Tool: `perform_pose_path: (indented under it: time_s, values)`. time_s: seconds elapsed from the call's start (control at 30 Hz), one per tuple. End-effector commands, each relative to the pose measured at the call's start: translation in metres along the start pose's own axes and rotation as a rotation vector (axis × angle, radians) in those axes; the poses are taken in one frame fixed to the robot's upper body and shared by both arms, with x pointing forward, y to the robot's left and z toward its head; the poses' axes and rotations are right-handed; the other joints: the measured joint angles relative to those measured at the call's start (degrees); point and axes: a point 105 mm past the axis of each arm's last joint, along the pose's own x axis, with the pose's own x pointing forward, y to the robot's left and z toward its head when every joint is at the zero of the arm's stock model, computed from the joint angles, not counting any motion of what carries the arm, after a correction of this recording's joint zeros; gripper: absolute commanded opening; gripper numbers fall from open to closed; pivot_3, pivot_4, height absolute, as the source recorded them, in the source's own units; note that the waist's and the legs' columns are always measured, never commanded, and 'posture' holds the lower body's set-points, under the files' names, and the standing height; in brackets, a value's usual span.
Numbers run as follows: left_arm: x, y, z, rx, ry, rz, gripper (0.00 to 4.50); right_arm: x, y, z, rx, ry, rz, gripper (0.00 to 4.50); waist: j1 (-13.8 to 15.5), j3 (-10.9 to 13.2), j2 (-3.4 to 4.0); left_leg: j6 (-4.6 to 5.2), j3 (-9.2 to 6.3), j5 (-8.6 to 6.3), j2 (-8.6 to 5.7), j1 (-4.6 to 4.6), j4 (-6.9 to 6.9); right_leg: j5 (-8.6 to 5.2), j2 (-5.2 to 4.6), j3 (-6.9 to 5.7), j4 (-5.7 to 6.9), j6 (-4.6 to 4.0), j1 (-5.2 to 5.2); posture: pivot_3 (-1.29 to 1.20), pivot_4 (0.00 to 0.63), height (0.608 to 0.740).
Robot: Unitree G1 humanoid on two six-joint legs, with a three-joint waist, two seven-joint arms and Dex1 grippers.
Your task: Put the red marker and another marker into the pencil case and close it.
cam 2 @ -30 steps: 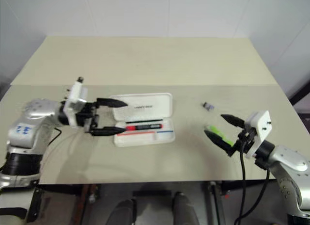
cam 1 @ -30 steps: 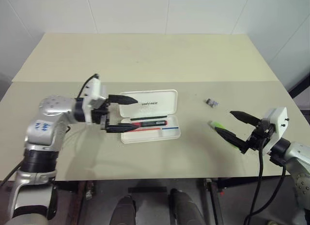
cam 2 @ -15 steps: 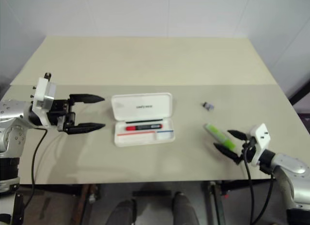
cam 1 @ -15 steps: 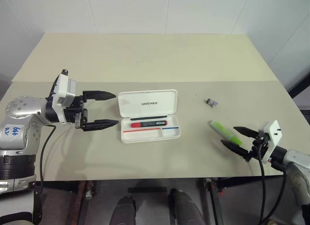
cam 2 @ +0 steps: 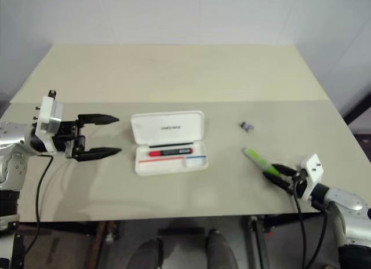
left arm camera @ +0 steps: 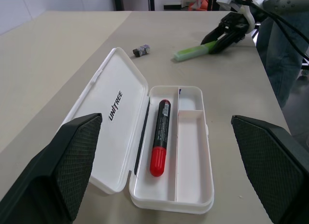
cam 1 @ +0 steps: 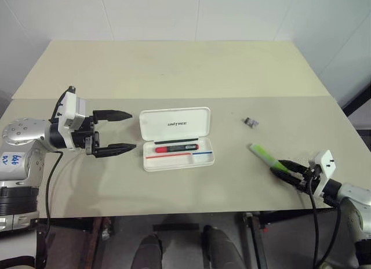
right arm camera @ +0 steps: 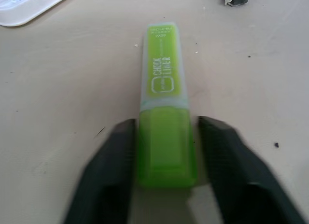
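— While lying open on the table (cam 1: 174,66), pencil case (cam 1: 177,139) holds red marker (cam 1: 177,147) in its tray.
— And the lime-green marker (right arm camera: 164,132)?
— Flat on table, right of case, hugged on both sides by right gripper (right arm camera: 166,166).
— Left gripper (cam 1: 124,131)?
— Spread wide, empty, beside case.

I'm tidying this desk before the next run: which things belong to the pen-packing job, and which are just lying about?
Part of the job:
- red marker, already lying in the tray
- green marker, on the table, between the right hand's fingers
- pencil case, lid open

Just lying about:
- small grey clip-like thing, on the table beyond the green marker
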Motion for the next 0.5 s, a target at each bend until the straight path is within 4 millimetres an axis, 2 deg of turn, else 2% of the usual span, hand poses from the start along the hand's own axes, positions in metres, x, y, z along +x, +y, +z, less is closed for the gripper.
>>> perform_pose_path:
  time_s: [0.03,0.17,0.27,0.33,0.4,0.5]
  values:
    - [-0.005,0.004,0.010,0.061,0.002,0.016,4.50,0.003,0.007,0.004,-0.021,-0.015,0.036,1.11,-0.12,0.00,0.00,0.00,0.00,0.00,0.00,0.00,0.00,0.00,0.00,0.00,0.01,0.00,0.00,0.00,0.150,0.740]
    - [-0.003,0.005,0.009,0.063,0.002,0.014,4.50,0.008,0.005,0.017,-0.081,-0.024,0.030,1.11,-0.22,0.00,0.00,0.00,0.00,0.00,0.00,0.02,0.00,0.00,0.00,0.00,0.04,0.00,-0.01,0.00,0.150,0.740]
    - [-0.004,0.005,0.007,0.065,0.006,0.013,4.50,0.016,0.014,0.046,-0.185,-0.069,0.100,1.11,-0.36,0.02,0.02,0.00,0.01,0.00,0.00,0.02,0.02,0.01,0.00,0.01,0.04,0.01,-0.01,0.00,0.150,0.740]
    - [-0.007,0.004,0.005,0.067,0.010,0.015,4.50,0.027,0.030,0.077,-0.277,-0.125,0.193,1.11,-0.38,0.05,0.08,-0.01,0.01,0.01,0.00,0.03,0.03,0.01,0.00,0.02,0.06,0.02,-0.01,0.00,0.150,0.740]
    - [-0.008,0.002,0.003,0.068,0.016,0.015,4.50,0.036,0.047,0.100,-0.334,-0.166,0.282,1.11,-0.42,0.06,0.09,-0.03,0.01,0.03,0.00,0.03,0.03,0.01,0.00,0.03,0.10,0.02,-0.04,0.00,0.150,0.740]
    - [-0.009,-0.001,0.000,0.068,0.023,0.010,4.50,0.049,0.071,0.122,-0.380,-0.210,0.411,1.11,-0.21,0.05,0.08,-0.03,-0.03,0.03,0.02,0.04,-0.01,0.01,0.03,0.00,0.15,0.07,-0.05,0.00,0.150,0.740]
